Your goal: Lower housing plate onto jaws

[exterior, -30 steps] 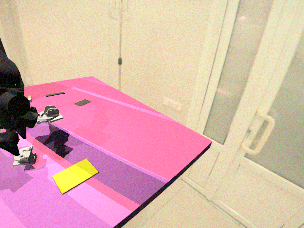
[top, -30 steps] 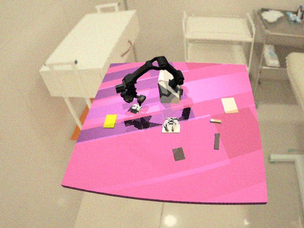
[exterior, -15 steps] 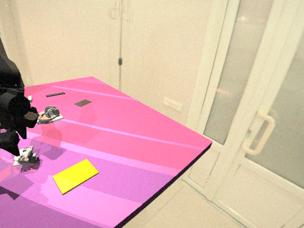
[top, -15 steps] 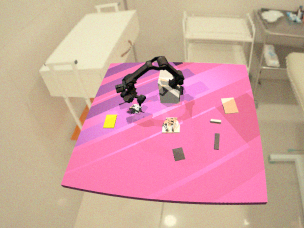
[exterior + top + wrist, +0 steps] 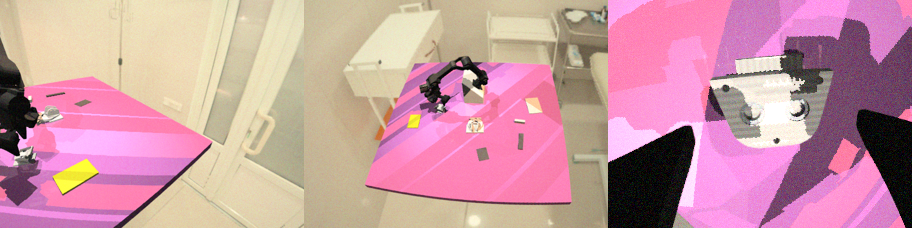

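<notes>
The housing plate [image 5: 440, 108] [image 5: 25, 156] [image 5: 770, 130] is a pale, rounded trapezoid with two round holes. It looks tilted, with a ribbed block at its far edge in the wrist view; its support is unclear. My black gripper [image 5: 439, 102] [image 5: 22, 145] [image 5: 775, 121] is open and empty above it, one finger out to each side in the wrist view. The white base [image 5: 468, 130] [image 5: 60, 117] lies apart, nearer the table's middle. Two curved jaws [image 5: 475, 125] [image 5: 51, 110] stand on it. Their pins and stubs are too small to make out.
A yellow rectangle [image 5: 414, 121] [image 5: 75, 176] lies near the housing plate. A grey rectangle [image 5: 482, 154] [image 5: 83, 102], a dark bar [image 5: 520, 141] [image 5: 55, 94], a small white block [image 5: 519, 121] [image 5: 30, 97] and a pale rectangle [image 5: 533, 105] lie farther off. A larger panel [image 5: 474, 98] lies under the arm.
</notes>
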{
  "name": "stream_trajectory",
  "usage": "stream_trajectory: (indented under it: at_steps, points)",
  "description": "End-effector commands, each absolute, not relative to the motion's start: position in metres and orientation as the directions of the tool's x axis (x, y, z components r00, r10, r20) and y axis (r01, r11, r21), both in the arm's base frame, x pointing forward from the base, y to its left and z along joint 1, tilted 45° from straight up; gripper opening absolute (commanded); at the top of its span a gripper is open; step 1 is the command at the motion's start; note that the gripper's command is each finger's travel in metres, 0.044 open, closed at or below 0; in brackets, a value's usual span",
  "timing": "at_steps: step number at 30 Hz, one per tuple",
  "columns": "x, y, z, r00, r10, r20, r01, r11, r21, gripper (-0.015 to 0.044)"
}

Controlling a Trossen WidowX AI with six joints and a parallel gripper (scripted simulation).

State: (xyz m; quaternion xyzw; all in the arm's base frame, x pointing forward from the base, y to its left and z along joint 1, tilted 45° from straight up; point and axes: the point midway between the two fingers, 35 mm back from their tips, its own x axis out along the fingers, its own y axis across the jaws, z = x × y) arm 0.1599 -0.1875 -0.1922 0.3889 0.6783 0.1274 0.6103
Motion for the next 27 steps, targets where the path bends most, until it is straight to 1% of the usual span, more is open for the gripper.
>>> stream_trajectory:
  at_steps: [1,27]
  points:
    - [0.16,-0.186,-0.194,0.048,0.683,-0.729,0.372,0.665,0.648,0.044]
    - [0.165,-0.158,-0.226,0.052,0.684,-0.728,0.373,0.662,0.649,0.044]
